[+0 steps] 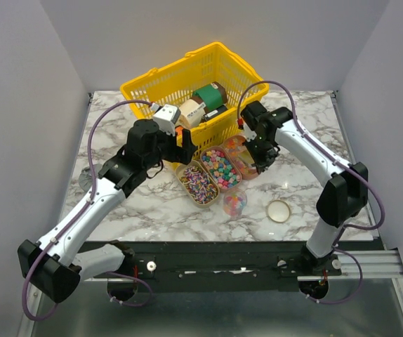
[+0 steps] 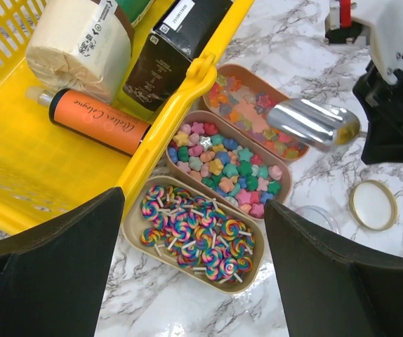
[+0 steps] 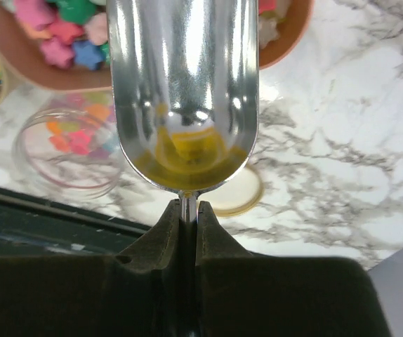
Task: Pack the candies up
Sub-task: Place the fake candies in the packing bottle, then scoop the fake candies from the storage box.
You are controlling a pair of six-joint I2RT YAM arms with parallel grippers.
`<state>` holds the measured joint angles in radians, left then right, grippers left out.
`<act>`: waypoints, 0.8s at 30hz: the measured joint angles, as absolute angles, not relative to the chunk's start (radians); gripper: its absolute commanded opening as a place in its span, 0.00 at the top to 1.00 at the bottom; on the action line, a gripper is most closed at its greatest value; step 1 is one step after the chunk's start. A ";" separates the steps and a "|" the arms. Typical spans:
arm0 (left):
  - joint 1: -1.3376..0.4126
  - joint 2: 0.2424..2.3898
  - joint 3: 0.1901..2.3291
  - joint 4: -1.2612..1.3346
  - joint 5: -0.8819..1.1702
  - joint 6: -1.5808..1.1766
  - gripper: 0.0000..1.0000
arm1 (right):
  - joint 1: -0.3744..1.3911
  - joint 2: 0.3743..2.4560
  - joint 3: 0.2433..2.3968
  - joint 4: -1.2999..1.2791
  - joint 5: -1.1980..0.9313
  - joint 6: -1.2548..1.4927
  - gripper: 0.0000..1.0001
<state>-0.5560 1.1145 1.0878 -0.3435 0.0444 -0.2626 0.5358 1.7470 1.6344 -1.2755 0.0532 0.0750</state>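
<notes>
- My left end effector point(image 2: 194, 202) is released. Its fingers point(image 2: 54, 274) are spread wide, hold nothing, and hang above the worktop point(image 2: 187, 312).
- Directly beneath it, between the fingers, lies the lollipop tray point(image 2: 130, 228), full of swirled, striped candies point(image 2: 198, 235).
- Just beyond that is the middle tray point(image 2: 283, 194), heaped with star-shaped sweets in pink, green, blue and yellow.
- Beyond that again is the far tray point(image 2: 258, 76), which holds paler, translucent sweets.
- The three trays lie side by side, touching. On this end effector's left they lie against the rim of the yellow basket point(image 2: 19, 175).
- In the basket lie an orange bottle point(image 2: 100, 119), a white pack point(image 2: 82, 42) and a black carton point(image 2: 173, 49).
- My right end effector point(image 3: 187, 214) is clenched tight on the thin handle of a metal scoop point(image 3: 184, 91).
- The scoop's bowl reaches straight out ahead of it, over the near end of the far tray.
- A yellowish patch sits at the back of the bowl. I cannot tell whether it is a sweet or only a reflection.
- Below the scoop and off to its left in my wrist view stands a clear jar point(image 3: 68, 147). It is open, with a few pink and orange sweets at the bottom.
- The jar's lid point(image 3: 240, 198) lies flat on the marble, partly under the back of the scoop and apart from the jar.
- Most of the sweets are in the trays, and only a few are in the jar.
</notes>
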 measured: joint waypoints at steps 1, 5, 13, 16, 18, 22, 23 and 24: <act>-0.556 1.108 1.085 -0.348 0.041 -0.263 0.08 | 0.529 1.761 1.637 -1.271 0.066 0.057 0.99; -0.556 1.085 1.077 -0.366 0.035 -0.266 0.08 | 0.508 1.807 1.635 -1.262 0.115 0.000 0.99; -0.555 1.079 1.074 -0.389 0.033 -0.266 0.08 | 0.509 1.822 1.559 -1.216 0.151 -0.075 0.99; -0.555 1.079 1.074 -0.393 0.033 -0.266 0.07 | 0.508 1.829 1.551 -1.208 0.171 -0.092 0.99; -0.553 1.079 1.074 -0.393 0.033 -0.266 0.07 | 0.508 1.840 1.551 -1.192 0.187 -0.104 0.99; -0.550 1.079 1.074 -0.395 0.033 -0.266 0.07 | 0.508 1.873 1.551 -1.159 0.224 -0.128 0.99; -0.550 1.079 1.074 -0.394 0.033 -0.266 0.07 | 0.508 1.879 1.551 -1.151 0.229 -0.134 0.99; -0.549 1.079 1.074 -0.394 0.033 -0.266 0.07 | 0.508 1.885 1.551 -1.143 0.234 -0.141 0.99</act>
<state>-0.5488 1.0786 1.0737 -0.3943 0.0326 -0.2665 0.5083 1.8854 1.5505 -1.1435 0.2340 -0.1410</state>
